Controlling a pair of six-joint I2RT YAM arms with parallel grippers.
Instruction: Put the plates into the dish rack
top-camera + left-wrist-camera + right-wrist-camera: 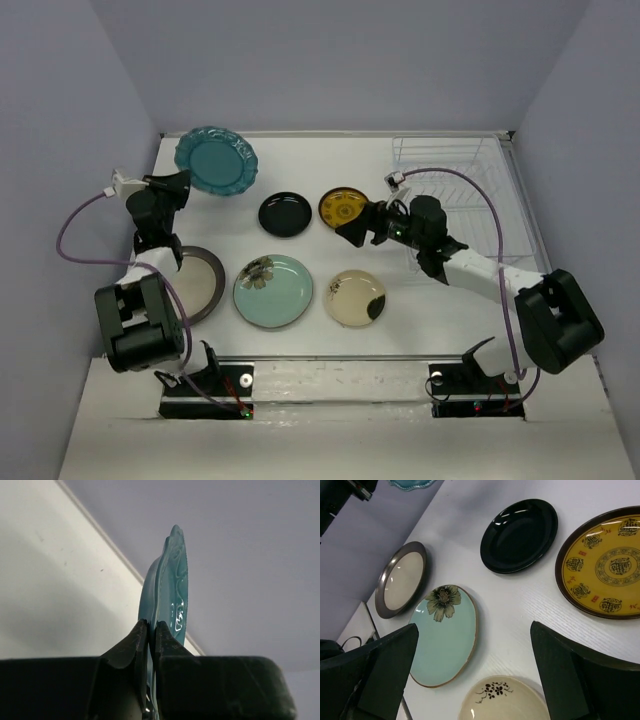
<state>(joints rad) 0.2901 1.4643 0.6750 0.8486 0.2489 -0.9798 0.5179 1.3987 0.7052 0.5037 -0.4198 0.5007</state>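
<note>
Across white table (410, 325), six plates (273, 290), one rack (452, 170); left hand (183, 183) clamps teal plate (215, 160), right hand (352, 228) spread.

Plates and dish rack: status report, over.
Left gripper shut on teal plate rim. Right gripper open, empty, beside yellow plate. No plate seen in dish rack. Right arm lies across rack's near edge.

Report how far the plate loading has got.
Done: nothing; the dish rack holds no plates. In hand: left claw shut on the teal plate's rim. Left: all six; black plate, yellow plate, aqua plate, cream plate and grey plate lie on the table, right claw open, empty.
</note>
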